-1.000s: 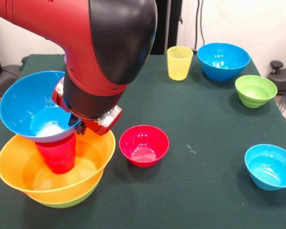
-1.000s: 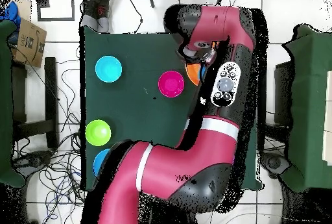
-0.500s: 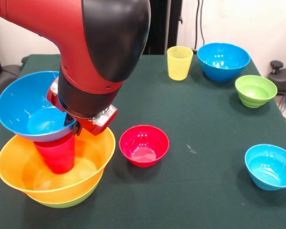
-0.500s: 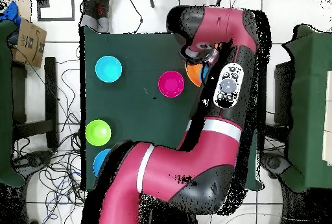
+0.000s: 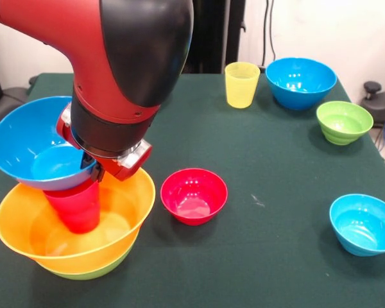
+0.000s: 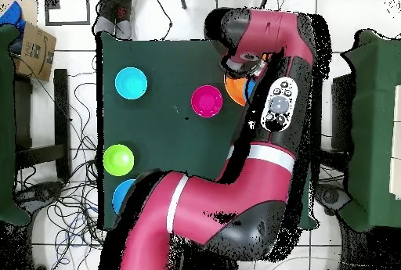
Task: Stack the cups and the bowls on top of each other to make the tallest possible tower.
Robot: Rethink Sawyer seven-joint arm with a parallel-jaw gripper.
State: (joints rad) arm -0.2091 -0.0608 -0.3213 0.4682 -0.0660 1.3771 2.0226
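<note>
The tower stands at the front left: a large orange bowl (image 5: 25,231) nested in a lime-green bowl (image 5: 90,273), with a red cup (image 5: 74,208) upright inside. A medium blue bowl (image 5: 32,151) rests tilted on top of the red cup. My gripper (image 5: 93,170) is shut on that bowl's right rim, with the arm's bulk just above it. In the overhead view the arm hides the gripper and most of the tower; only slivers of the orange bowl (image 6: 232,89) and the blue bowl show. The purple bowl is out of view.
On the green table (image 5: 269,154) stand a small red bowl (image 5: 194,194) beside the tower, a yellow cup (image 5: 241,83), a medium blue bowl (image 5: 300,82), a ribbed green bowl (image 5: 344,122) and a small blue bowl (image 5: 363,223).
My arm has shifted to the left, and the blue bowl in my gripper has slid left over the red cup. The other pieces have not moved.
</note>
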